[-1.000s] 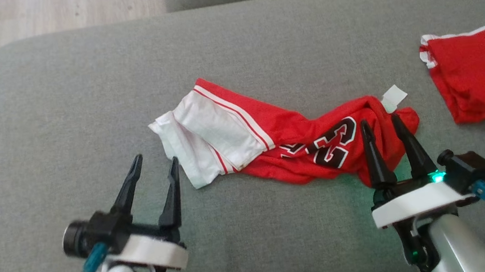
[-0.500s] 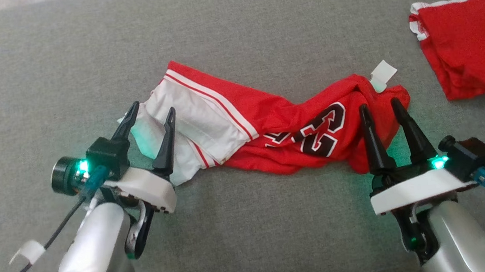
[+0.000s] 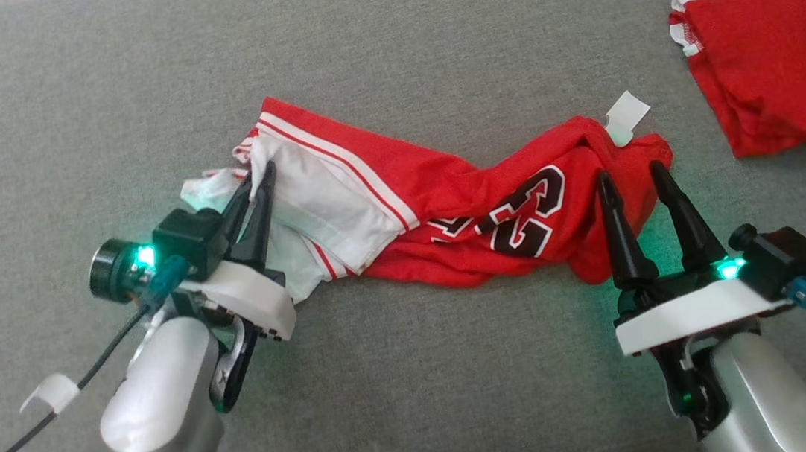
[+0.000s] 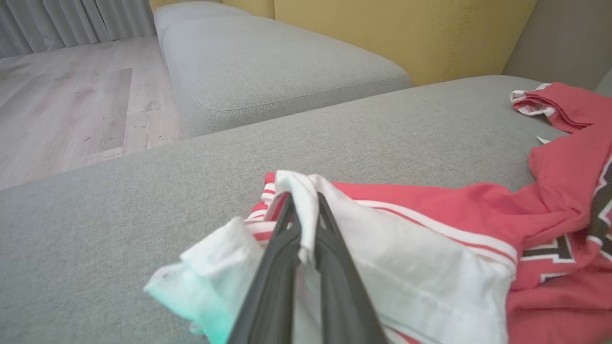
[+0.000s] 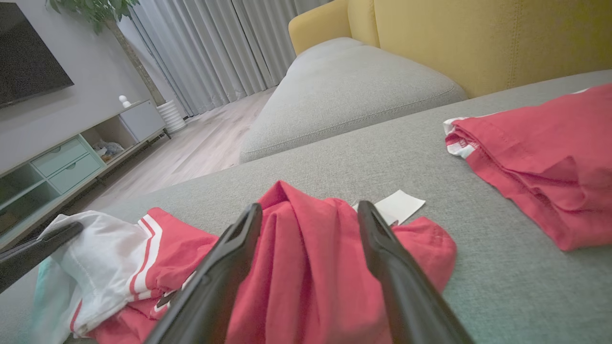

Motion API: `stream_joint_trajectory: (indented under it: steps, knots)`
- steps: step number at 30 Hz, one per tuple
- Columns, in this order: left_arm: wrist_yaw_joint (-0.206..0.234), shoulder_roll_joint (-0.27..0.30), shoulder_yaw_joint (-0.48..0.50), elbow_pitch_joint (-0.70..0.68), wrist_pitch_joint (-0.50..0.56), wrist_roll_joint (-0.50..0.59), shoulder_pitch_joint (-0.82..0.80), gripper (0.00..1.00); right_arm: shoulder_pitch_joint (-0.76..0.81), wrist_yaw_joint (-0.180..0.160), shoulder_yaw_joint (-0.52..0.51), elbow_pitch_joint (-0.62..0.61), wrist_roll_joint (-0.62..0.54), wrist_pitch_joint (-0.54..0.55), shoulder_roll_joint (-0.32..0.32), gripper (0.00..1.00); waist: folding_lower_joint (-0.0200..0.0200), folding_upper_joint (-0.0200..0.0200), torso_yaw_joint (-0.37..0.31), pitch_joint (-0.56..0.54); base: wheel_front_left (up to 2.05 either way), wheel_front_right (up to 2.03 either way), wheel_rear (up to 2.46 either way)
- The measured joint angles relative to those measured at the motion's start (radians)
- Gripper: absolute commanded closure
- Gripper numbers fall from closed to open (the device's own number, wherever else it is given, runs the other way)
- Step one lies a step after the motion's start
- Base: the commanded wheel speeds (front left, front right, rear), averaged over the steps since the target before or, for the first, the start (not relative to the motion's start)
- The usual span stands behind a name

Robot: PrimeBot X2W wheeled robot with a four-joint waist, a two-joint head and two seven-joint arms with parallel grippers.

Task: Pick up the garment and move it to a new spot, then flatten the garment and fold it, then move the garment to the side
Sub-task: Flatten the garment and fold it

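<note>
The garment (image 3: 461,205) is a crumpled red jersey with white trim and black numerals, lying across the grey cushion (image 3: 384,48). My left gripper (image 3: 257,180) is shut on its white left end, and the left wrist view shows a white fold (image 4: 306,210) pinched between the dark fingers. My right gripper (image 3: 632,178) stands open over the garment's red right end (image 5: 311,258), one finger on each side of a raised fold, close above the cloth. A white tag (image 3: 625,115) sticks out beyond that end.
A second red garment (image 3: 775,59) with white edging lies at the far right of the cushion. Beyond are another grey cushion (image 4: 277,67), a yellow sofa back (image 5: 478,38) and wooden floor (image 4: 62,105).
My left gripper reached forward onto the garment's white end and closed on it, bunching the cloth. The head camera tilted down. The right gripper stayed open over the red end.
</note>
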Motion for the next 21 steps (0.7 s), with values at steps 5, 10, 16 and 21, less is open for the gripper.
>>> stream_joint_trajectory:
  steps: [5, 10, 16, 21]
  knots:
    - [-0.012, 0.000, -0.010, -0.009, -0.025, 0.000, -0.012, 1.00, -0.001, 0.000, 0.001, 0.003, 0.000, 0.000, 0.000, 0.00, -0.0001, 0.0000, 0.001, -0.012, 0.00, 0.00, 0.00]
    - [-0.052, 0.010, -0.034, -0.056, -0.017, 0.000, -0.027, 1.00, -0.001, 0.000, 0.013, 0.011, 0.012, 0.000, 0.000, 0.00, -0.0001, 0.0000, -0.014, -0.036, 0.00, 0.00, 0.00]
    - [-0.062, 0.025, 0.032, -0.089, 0.052, -0.087, -0.112, 1.00, -0.002, 0.000, 0.024, 0.015, 0.033, 0.000, 0.000, 0.00, -0.0001, 0.0000, -0.048, -0.053, 0.00, 0.00, 0.00]
    - [-0.060, 0.034, 0.128, -0.046, 0.135, -0.186, -0.223, 1.00, -0.006, 0.000, 0.045, 0.014, 0.047, 0.000, 0.000, 0.00, -0.0001, 0.0000, -0.082, -0.051, 0.00, 0.00, 0.00]
